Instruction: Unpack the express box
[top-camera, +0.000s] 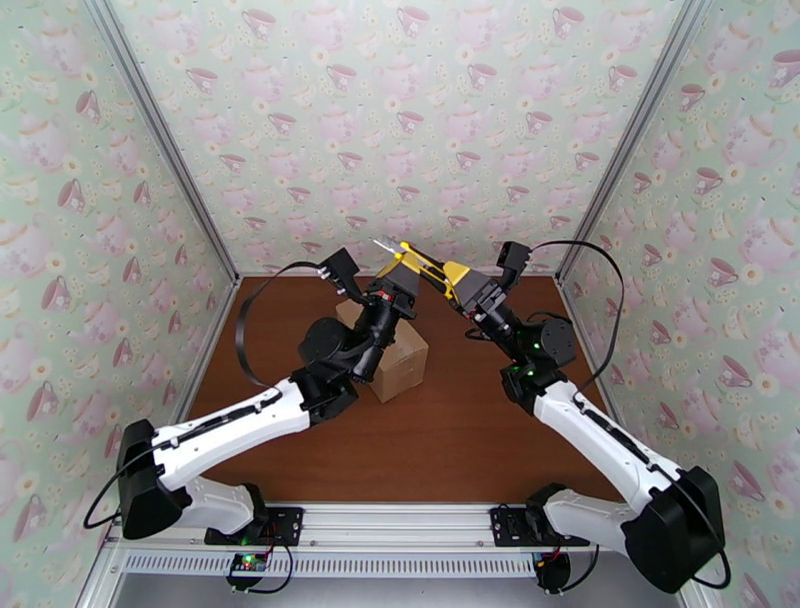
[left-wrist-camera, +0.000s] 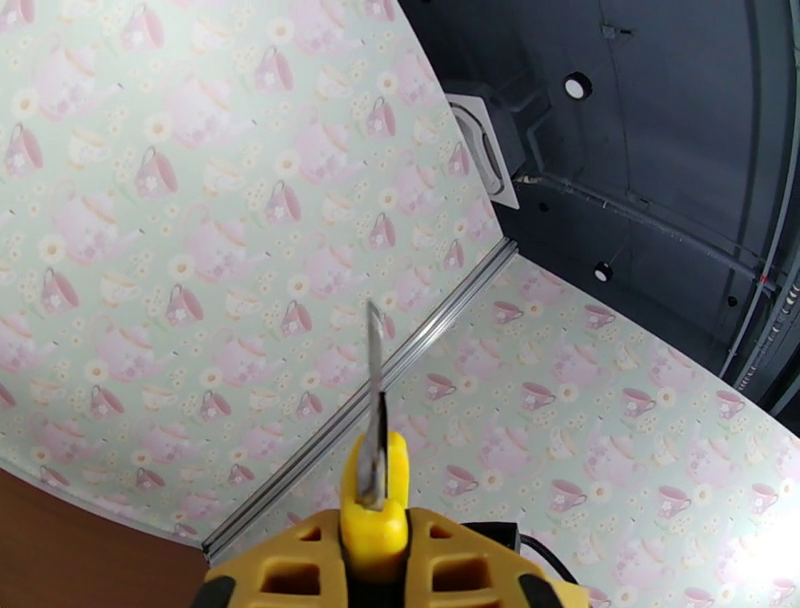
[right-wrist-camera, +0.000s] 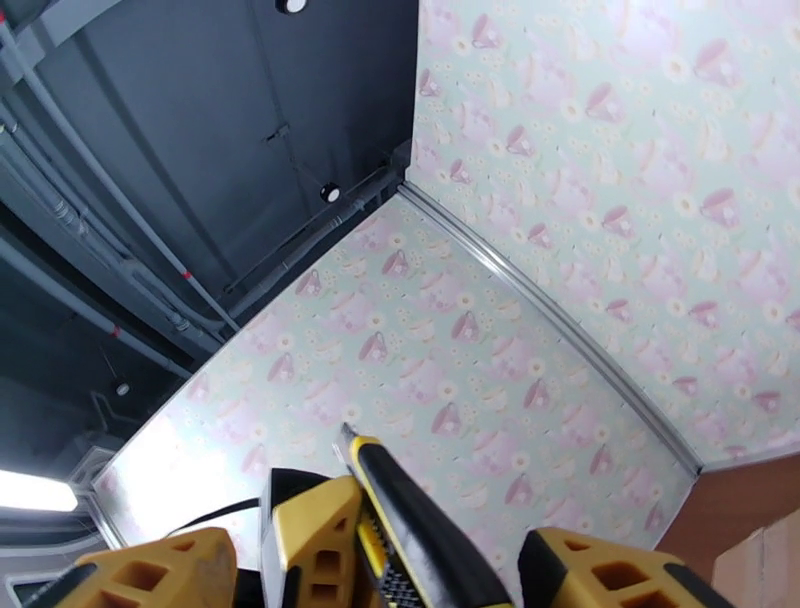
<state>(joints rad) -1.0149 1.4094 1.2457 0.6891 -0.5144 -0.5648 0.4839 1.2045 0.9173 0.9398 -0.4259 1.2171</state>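
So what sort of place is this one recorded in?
Probably a purpose-built robot test booth inside a lab or workshop: teacup wallpaper panels on aluminium posts, a brown tabletop, and a dark piped ceiling overhead.

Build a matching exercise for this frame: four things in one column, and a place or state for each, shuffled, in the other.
Things
1. box
2. knife
3. left tool
4. right tool

Places and states
A. open, fingers spread either side of the knife
B. resting on the brown table
C. shut on the knife
D. held up in the air, blade out

Pairs: 1-B, 2-D, 3-C, 4-A
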